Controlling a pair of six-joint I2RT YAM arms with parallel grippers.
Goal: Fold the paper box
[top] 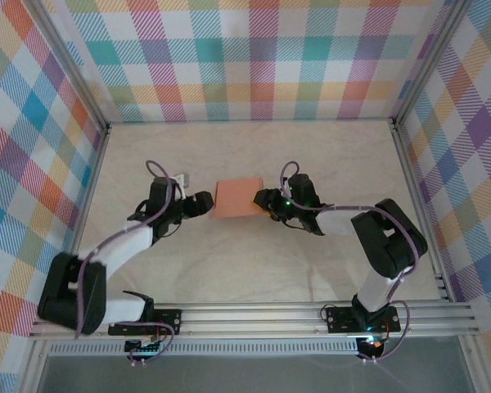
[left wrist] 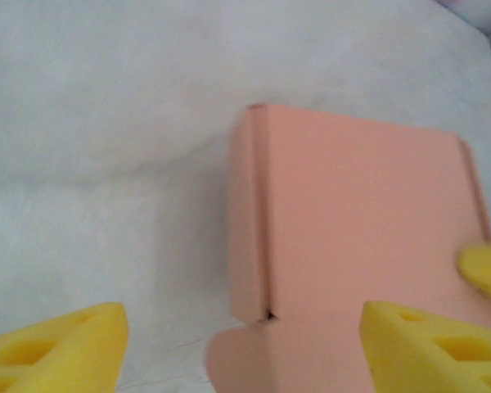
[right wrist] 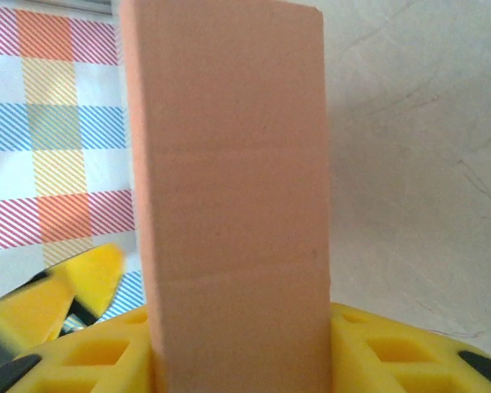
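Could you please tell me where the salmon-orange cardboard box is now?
In the top view the box lies centre-frame between the left gripper and the right gripper, which pinches its edge.

Btm edge of paper box [left wrist: 360, 229] cut off by frame — tab [left wrist: 237, 364] blurry; left gripper [left wrist: 245, 344] fingers [left wrist: 57, 348] mostly cropped.

The paper box [top: 236, 198] lies in the middle of the table [top: 254, 270], and both its short sides are blocked: the left gripper [top: 206, 205], its jaws wide, stands at the left side, and the right gripper [top: 263, 199] clamps the right edge. Free passage is above the box, behind it up to the back wall [top: 245, 74], and in front of it, between the two arms, down to the rail [top: 254, 311].
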